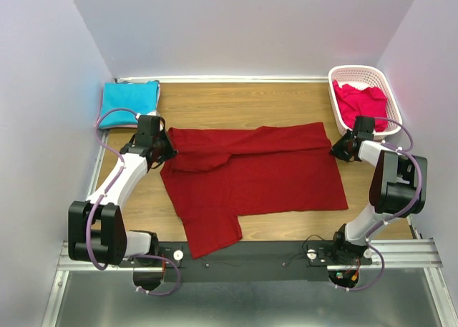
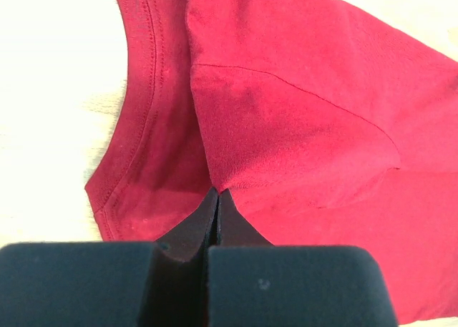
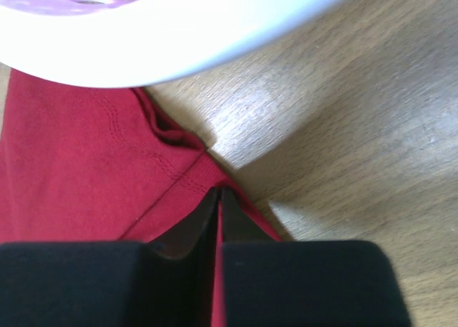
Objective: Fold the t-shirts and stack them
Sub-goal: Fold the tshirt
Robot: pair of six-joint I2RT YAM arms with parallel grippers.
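The dark red t-shirt point(image 1: 250, 177) lies spread across the middle of the table, its far part folded over. My left gripper point(image 1: 170, 149) is shut on its left edge; in the left wrist view the shut jaws point(image 2: 217, 192) pinch a fold of the dark red cloth point(image 2: 286, 112) near the collar. My right gripper point(image 1: 335, 149) is shut on the shirt's right edge; the right wrist view shows cloth point(image 3: 86, 169) clamped between the fingertips point(image 3: 219, 191). A folded turquoise t-shirt point(image 1: 129, 101) lies at the far left. The pinkish-red t-shirt point(image 1: 361, 101) lies in the basket.
The white latticed basket point(image 1: 342, 75) stands at the far right corner, close behind my right gripper; its rim point(image 3: 179, 41) fills the top of the right wrist view. Bare wooden table point(image 1: 236, 101) lies beyond the shirt. White walls enclose the table.
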